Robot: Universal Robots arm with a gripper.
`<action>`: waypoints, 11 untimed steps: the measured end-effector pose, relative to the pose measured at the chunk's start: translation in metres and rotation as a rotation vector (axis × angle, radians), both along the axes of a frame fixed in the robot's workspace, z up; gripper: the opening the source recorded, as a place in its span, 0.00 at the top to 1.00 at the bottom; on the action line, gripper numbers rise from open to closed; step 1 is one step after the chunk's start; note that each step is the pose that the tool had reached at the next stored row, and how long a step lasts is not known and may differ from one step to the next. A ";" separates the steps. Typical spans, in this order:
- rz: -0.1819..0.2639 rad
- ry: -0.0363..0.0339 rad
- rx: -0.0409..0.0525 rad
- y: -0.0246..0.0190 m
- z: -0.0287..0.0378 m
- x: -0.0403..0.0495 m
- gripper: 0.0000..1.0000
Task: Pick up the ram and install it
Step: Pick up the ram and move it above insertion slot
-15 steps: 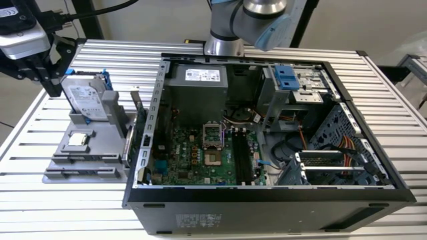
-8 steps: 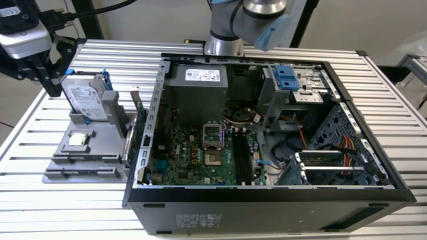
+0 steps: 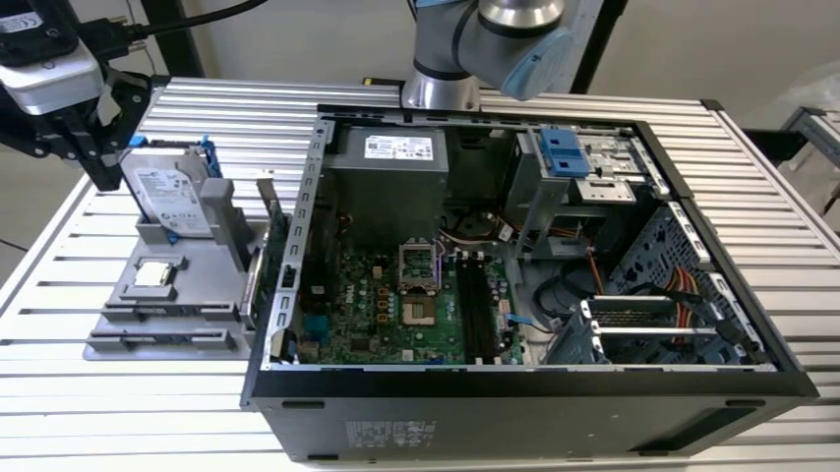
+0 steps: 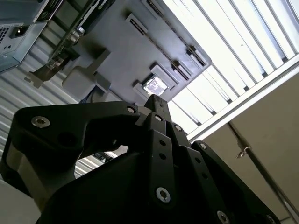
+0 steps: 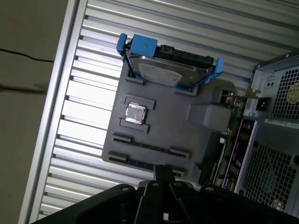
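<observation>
The ram is hidden: I cannot pick out a green stick in any view. My gripper (image 3: 102, 162) hangs at the exterior view's left, above the far end of a grey parts fixture (image 3: 118, 344). In both wrist views the gripper (image 4: 156, 100) (image 5: 163, 171) sits over that fixture (image 5: 177, 135), close to two long narrow holders (image 5: 150, 147) that show as thin dark lines. The black motherboard slots (image 3: 479, 305) lie inside the open computer case (image 3: 525, 393), far from the gripper.
The fixture carries a silver hard drive in a blue frame (image 3: 171, 197) (image 5: 170, 72) and a small square processor chip (image 3: 155, 275) (image 5: 136, 113). An upright green card with a metal bracket (image 5: 231, 126) stands between fixture and case. Everything rests on a slatted metal table (image 3: 79, 413).
</observation>
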State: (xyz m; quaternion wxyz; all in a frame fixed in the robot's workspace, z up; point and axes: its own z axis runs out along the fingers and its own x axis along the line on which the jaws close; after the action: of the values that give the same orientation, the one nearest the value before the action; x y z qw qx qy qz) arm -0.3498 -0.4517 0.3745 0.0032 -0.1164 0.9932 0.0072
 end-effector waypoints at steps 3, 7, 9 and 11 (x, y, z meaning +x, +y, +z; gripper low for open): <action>0.001 0.0000 0.0000 0.0000 0.0000 0.0000 1.00; 0.018 0.0000 -0.0001 0.0000 0.0000 -0.0001 1.00; 0.029 0.0001 -0.0003 0.0000 0.0000 -0.0001 1.00; 0.039 0.0000 -0.0009 0.0000 -0.0001 -0.0001 1.00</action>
State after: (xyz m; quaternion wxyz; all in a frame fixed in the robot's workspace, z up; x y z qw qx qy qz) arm -0.3498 -0.4517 0.3745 0.0031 -0.1357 0.9907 0.0068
